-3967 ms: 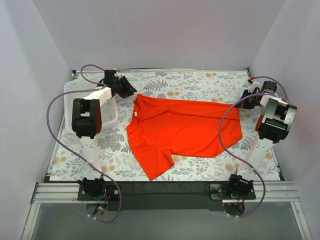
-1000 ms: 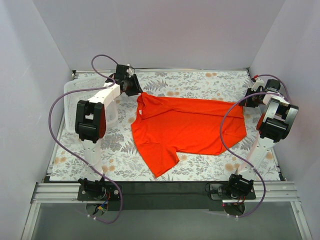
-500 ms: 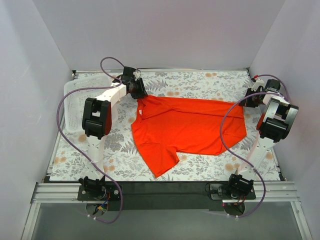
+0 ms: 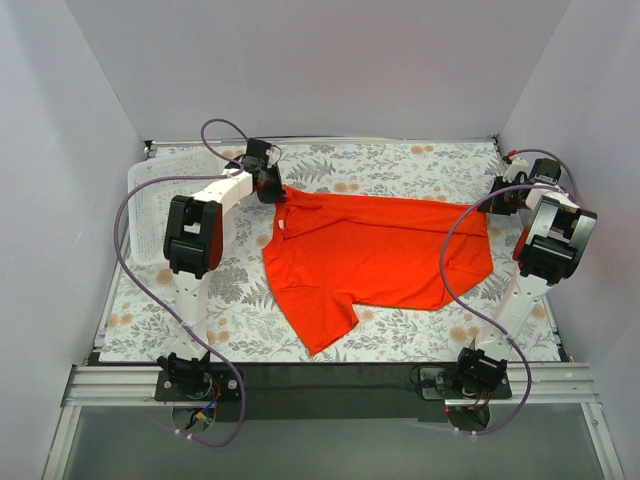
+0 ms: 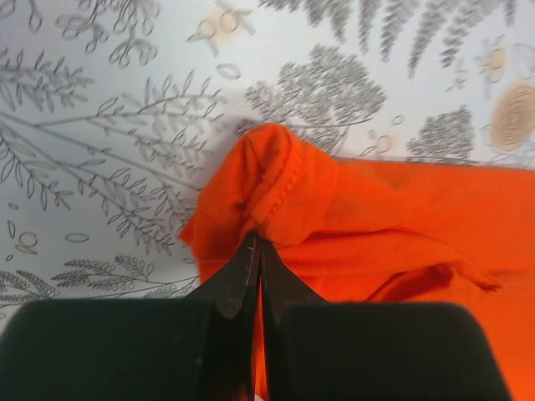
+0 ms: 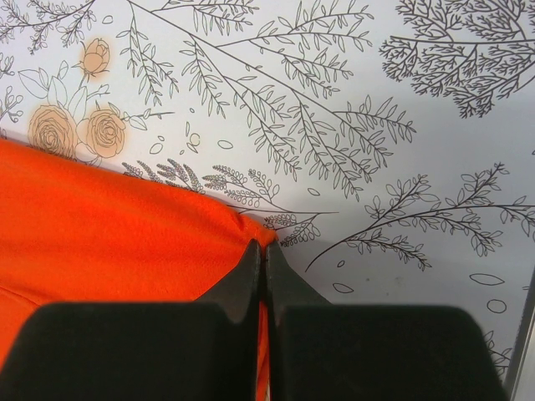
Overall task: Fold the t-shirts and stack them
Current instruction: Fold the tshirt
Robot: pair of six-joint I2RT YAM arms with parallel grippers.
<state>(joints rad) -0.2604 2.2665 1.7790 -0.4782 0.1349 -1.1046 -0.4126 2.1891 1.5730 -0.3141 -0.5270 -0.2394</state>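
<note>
left pincer (image 5: 255,244) is clamping shut on a bunched fold of the t-shirt (image 5: 376,209). The jaws are meeting with no gap, and a stitched hem is humping up just past the tips. right pincer (image 6: 261,247) is likewise pinching tight on the t-shirt, gripping an edge corner where the cloth is ending against the bench (image 6: 376,125).

The t-shirt is showing as plain bright orange-red, thin and soft, short-sleeved, with no print. It is lying mostly flat with light creases, turned sideways: neck end toward the bench's left edge, hem toward the right edge, one sleeve pointing at the near edge.

The wrist views are giving the pinch detail: seam stitching, the raised fold at the left tips, the flat edge at the right tips. The top view is not resolving either pair of jaws. It is giving the whole outline instead, plus a white perforated basket (image 4: 150,200) sitting at the bench's far-left corner beside the left arm, apart from the cloth.

The t-shirt is sitting around the bench's centre, spanning between the two pincers. The left one is holding its far-left corner by the neck end, and the right one is holding its far-right corner close to the bench's right edge. The rest of the cloth is lying on the near side of both.
</note>
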